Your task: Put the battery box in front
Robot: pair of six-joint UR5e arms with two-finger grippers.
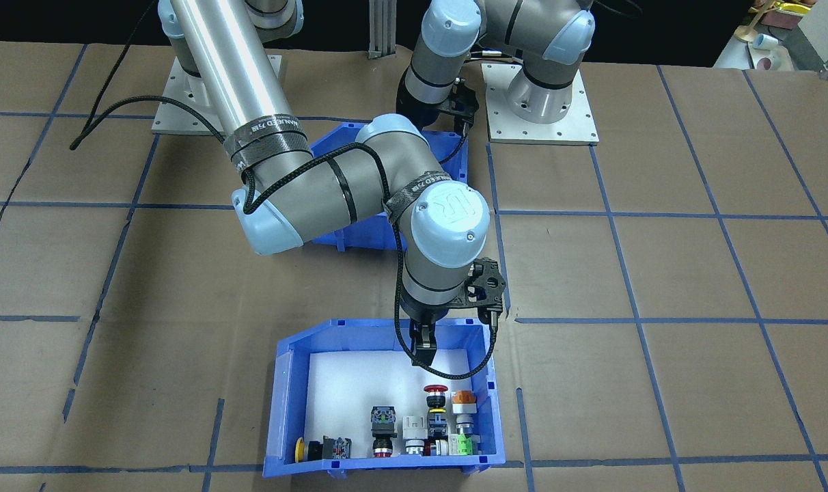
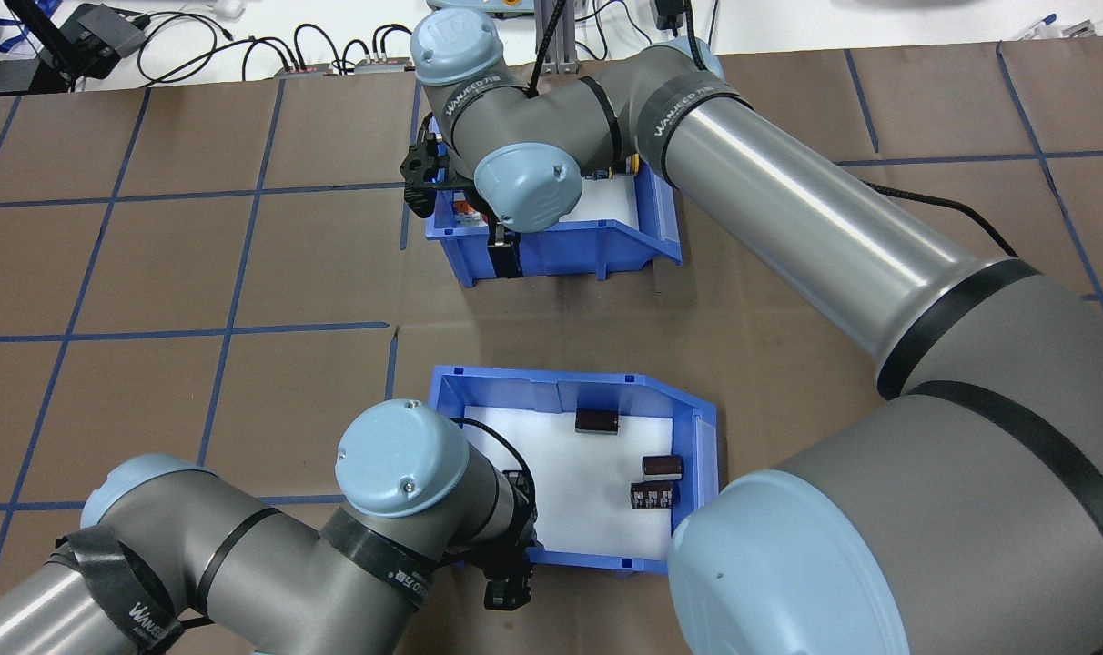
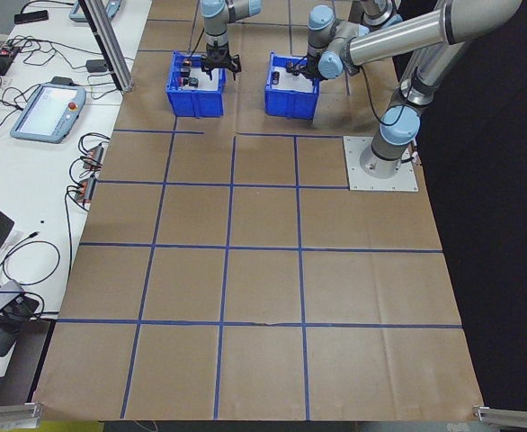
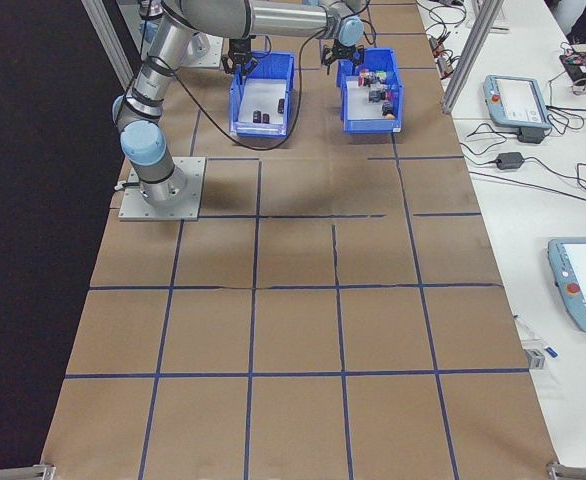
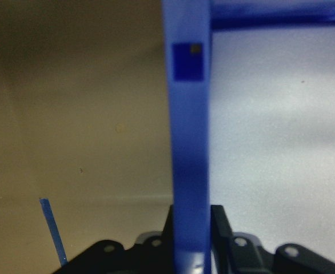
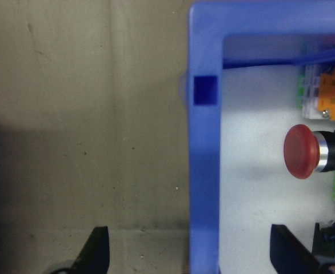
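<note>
Two bins swapping: left claw (image 5: pixel 190 251) pinching battery box (image 2: pixel 551 396) wall; right claw (image 6: pixel 190 251) spread astride button bin (image 1: pixel 287 403) wall. Next: lift, carry box forward.

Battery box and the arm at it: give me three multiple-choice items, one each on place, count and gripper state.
1. Against the button bin, the battery box sits:
A. nearer the robot
B. farther from the robot
C. stacked on top of it

2. Dark cells in the battery box:
A. two
B. three
C. five

3. The left gripper is:
A. open above bare table
B. shut on the battery box's wall
C. holding a cell

Answers:
1 A, it is the lower bin in the overhead view.
2 B, three lie on the white liner.
3 B, the left wrist view shows the fingers tight against the blue wall.
</note>
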